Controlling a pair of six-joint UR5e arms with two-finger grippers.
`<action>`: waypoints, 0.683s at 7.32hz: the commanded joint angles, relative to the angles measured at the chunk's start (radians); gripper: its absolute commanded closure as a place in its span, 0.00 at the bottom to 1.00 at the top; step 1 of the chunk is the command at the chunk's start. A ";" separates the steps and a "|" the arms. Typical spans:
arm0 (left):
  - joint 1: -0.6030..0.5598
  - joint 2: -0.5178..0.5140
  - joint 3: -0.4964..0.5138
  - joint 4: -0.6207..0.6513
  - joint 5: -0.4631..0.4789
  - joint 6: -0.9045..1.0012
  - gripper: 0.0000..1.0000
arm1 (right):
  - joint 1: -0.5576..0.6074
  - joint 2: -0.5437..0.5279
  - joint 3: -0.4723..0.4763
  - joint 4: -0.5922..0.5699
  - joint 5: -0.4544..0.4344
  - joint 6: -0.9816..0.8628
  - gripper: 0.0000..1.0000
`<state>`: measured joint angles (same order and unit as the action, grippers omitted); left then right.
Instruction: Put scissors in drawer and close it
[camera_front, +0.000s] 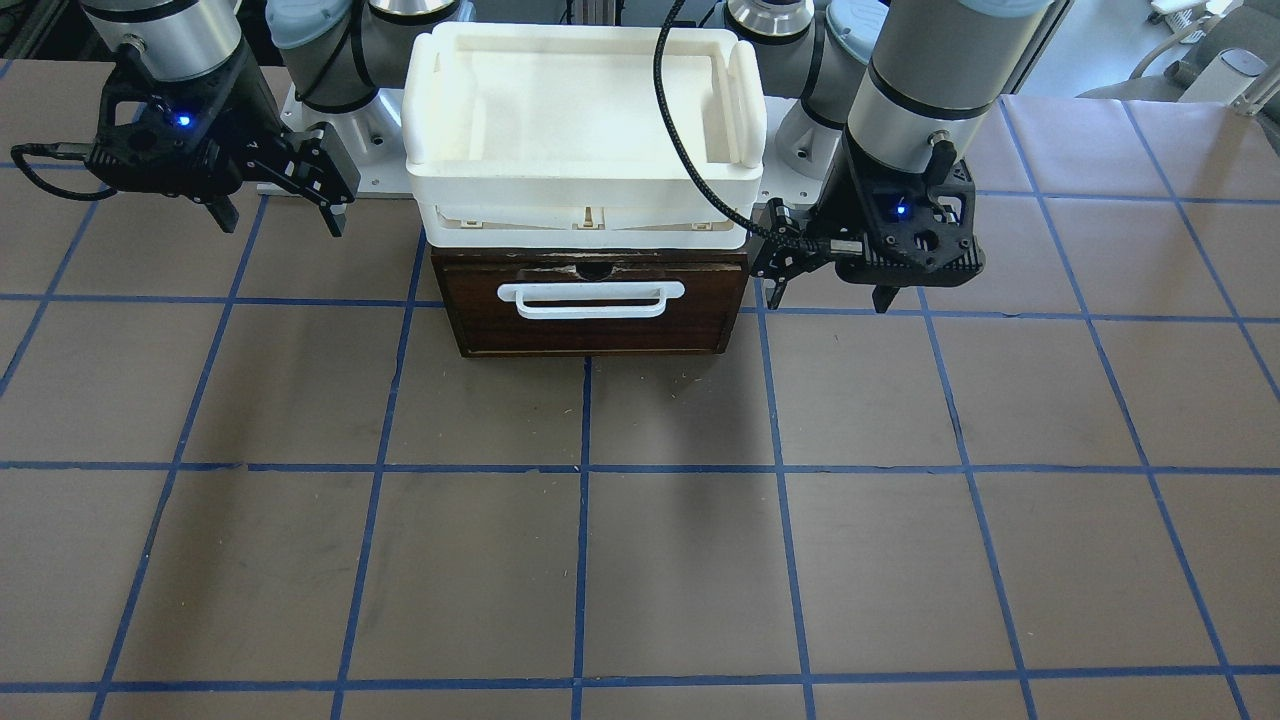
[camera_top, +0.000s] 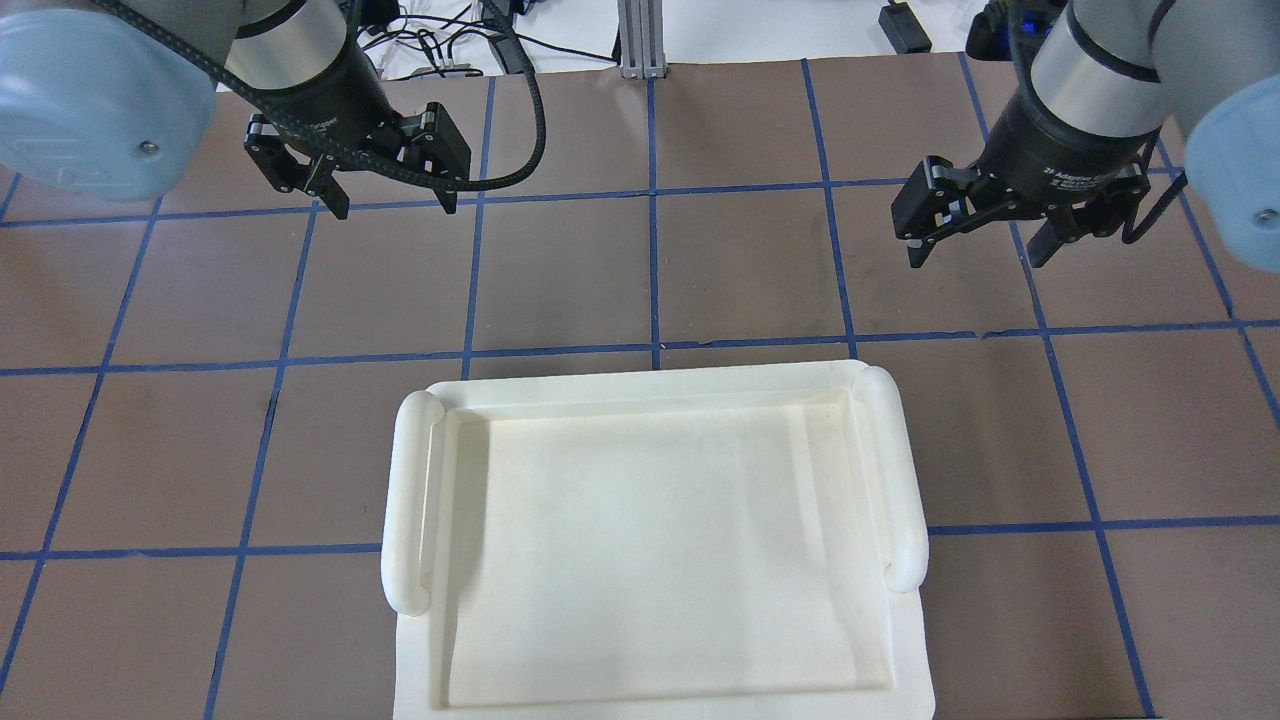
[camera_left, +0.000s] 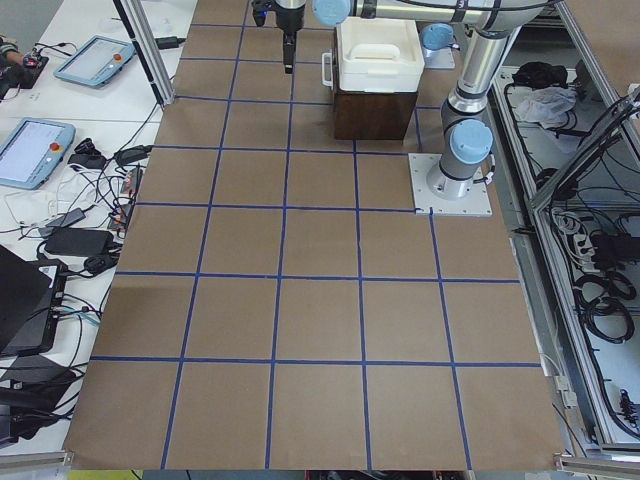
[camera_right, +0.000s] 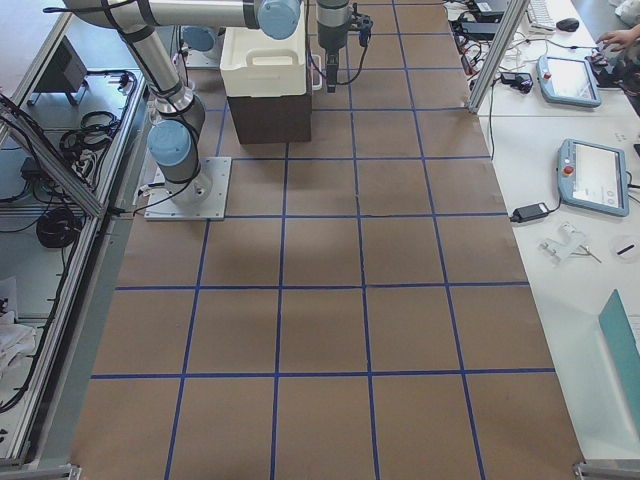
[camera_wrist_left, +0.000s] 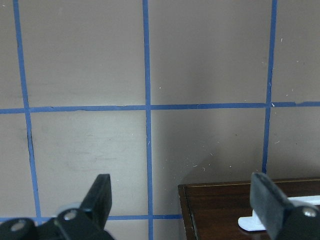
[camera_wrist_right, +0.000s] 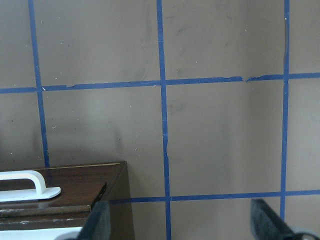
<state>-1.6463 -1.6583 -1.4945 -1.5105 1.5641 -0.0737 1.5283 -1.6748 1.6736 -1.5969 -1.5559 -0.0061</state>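
The drawer (camera_front: 600, 330) has a dark brown front and a white bar handle (camera_front: 590, 299). It stands shut under a white tray. The scissors show in no view. My left gripper (camera_front: 830, 298) is open and empty, hanging beside the drawer's corner, apart from it. In the left wrist view the drawer front (camera_wrist_left: 225, 210) lies between my open fingers (camera_wrist_left: 100, 195). My right gripper (camera_front: 283, 222) is open and empty on the drawer's other side. The drawer's corner (camera_wrist_right: 75, 187) shows low in the right wrist view.
A white plastic tray (camera_front: 420, 100) sits on top of the drawer box and hides it in the overhead view (camera_top: 410, 500). Brown table with a blue tape grid (camera_front: 585, 470). Operator desks with tablets (camera_right: 590, 175) run along the table's far side.
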 joint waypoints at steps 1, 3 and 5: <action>-0.010 -0.003 0.003 -0.008 0.001 -0.008 0.00 | 0.000 0.000 0.000 0.000 0.008 0.000 0.00; -0.010 -0.003 0.003 -0.007 -0.001 -0.008 0.00 | 0.000 0.000 0.000 0.000 -0.001 0.002 0.00; -0.010 -0.002 0.003 -0.008 0.001 -0.008 0.00 | 0.000 -0.003 -0.002 0.000 -0.004 0.000 0.00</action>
<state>-1.6566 -1.6610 -1.4911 -1.5176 1.5636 -0.0819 1.5279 -1.6767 1.6731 -1.5969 -1.5578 -0.0058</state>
